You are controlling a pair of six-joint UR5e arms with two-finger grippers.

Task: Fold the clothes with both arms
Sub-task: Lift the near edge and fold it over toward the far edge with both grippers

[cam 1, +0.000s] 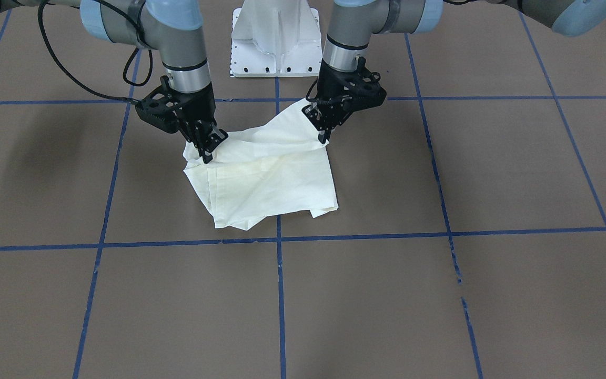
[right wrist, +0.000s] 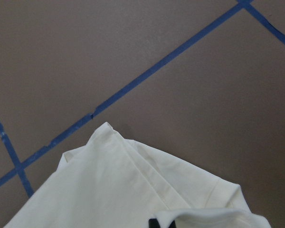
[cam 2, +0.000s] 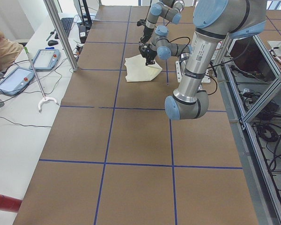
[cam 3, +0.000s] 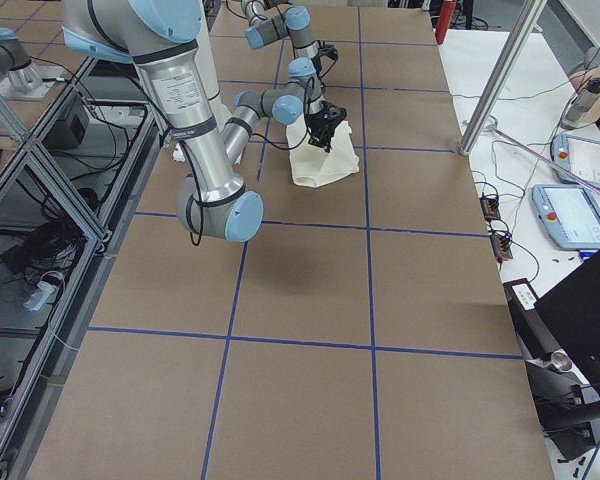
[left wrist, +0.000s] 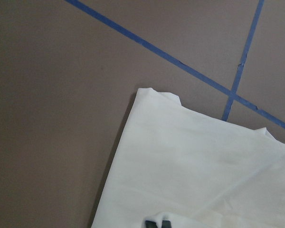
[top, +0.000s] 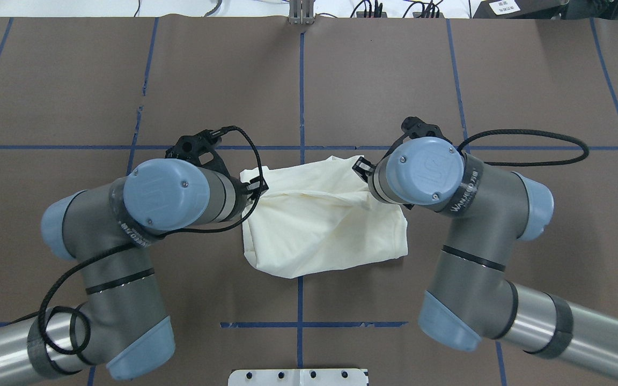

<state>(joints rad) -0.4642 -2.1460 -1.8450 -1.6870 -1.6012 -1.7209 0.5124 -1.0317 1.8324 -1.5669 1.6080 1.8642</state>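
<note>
The cream T-shirt [cam 1: 271, 184] lies folded into a rough square in the middle of the brown table, plain side up; no print shows. It also shows in the overhead view [top: 319, 225]. My left gripper [cam 1: 324, 138] is shut on the shirt's robot-side corner on the front view's right and holds it slightly raised. My right gripper [cam 1: 207, 151] is shut on the opposite robot-side corner. In the left wrist view the fingertips [left wrist: 156, 223] pinch a cloth fold over the shirt [left wrist: 194, 166]. The right wrist view shows the same [right wrist: 161, 223].
The white pedestal base [cam 1: 276, 42] stands just behind the shirt. Blue tape lines [cam 1: 279, 239] grid the table. A side bench with teach pendants [cam 2: 11, 79] and a metal post [cam 2: 61, 33] lies beyond the far table edge.
</note>
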